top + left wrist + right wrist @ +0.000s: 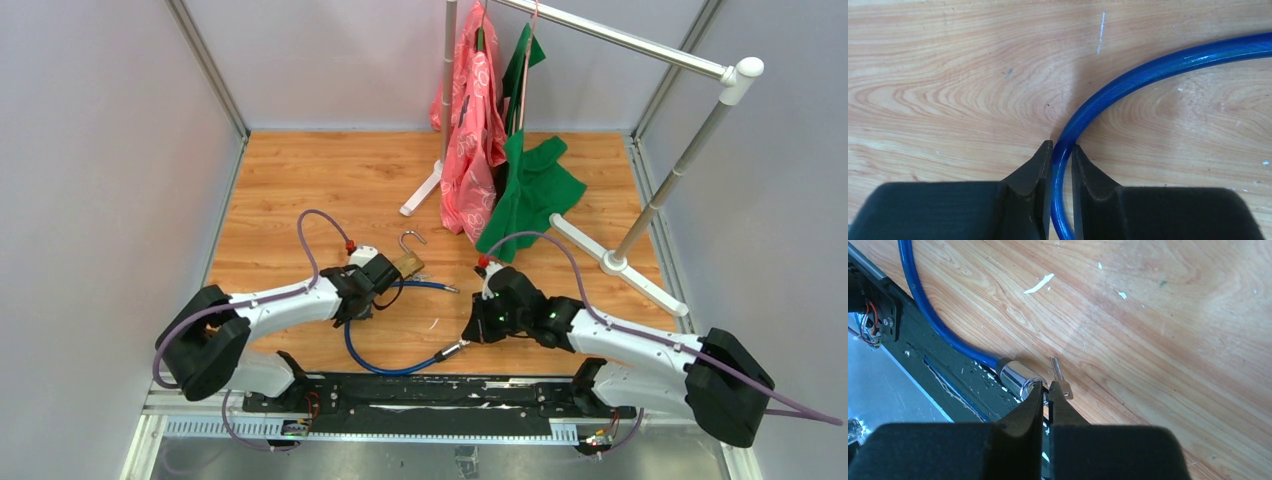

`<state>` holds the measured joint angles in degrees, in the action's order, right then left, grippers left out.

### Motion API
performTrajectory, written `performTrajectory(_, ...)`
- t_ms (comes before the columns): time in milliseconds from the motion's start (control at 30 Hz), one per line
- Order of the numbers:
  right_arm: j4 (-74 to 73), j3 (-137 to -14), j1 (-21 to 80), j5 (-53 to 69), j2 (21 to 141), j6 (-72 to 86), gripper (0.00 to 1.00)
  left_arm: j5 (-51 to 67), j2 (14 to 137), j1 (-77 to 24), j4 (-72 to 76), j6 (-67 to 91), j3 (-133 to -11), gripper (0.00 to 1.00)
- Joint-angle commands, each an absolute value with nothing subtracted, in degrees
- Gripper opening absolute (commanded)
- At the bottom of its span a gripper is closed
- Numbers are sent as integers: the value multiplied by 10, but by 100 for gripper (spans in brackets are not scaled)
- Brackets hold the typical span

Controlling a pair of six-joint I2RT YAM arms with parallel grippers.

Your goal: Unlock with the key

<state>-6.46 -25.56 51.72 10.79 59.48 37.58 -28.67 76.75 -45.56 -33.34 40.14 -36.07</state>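
Key (1056, 371): a small, thin sliver of silver metal, low in the middle of the right wrist view. Its blade points up the frame and it lies just beside the chrome end (1018, 377) of the blue cable (1158, 67).

It should be light and stiff but slick, and so flat against the counter (300, 180) that it could skate or twist. I would hold it by the head and leave the whole blade free for the keyhole.

The right tool (1045, 390) has its fingers pressed together right at the key's head. It does not pinch the head or its ring; there is nothing between the tips.

The left tool (1062, 147) is pinching the cable, a finger tight on either side at the bottom of its own view.

The brass padlock (405, 263) sits left of centre in the overhead view, next to the left tool. Its shackle points up the frame, and the key is well apart from it.
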Motion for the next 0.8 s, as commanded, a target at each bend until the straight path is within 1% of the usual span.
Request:
performTrajectory(0,-57,-287,510,117,623,343,2,-350,784,-454,-352,377,-384,4)
performTrajectory(167,-56,-307,509,127,652,331,8,-374,803,-454,-355,365,-399,3)
performTrajectory(333,-54,-318,509,141,673,324,9,-391,813,-454,-360,356,-411,1)
performTrajectory(633,-56,-317,509,149,674,323,12,-349,727,-472,-335,299,-410,0)
performTrajectory(767,-59,-315,509,147,669,322,12,-353,708,-482,-335,292,-417,0)
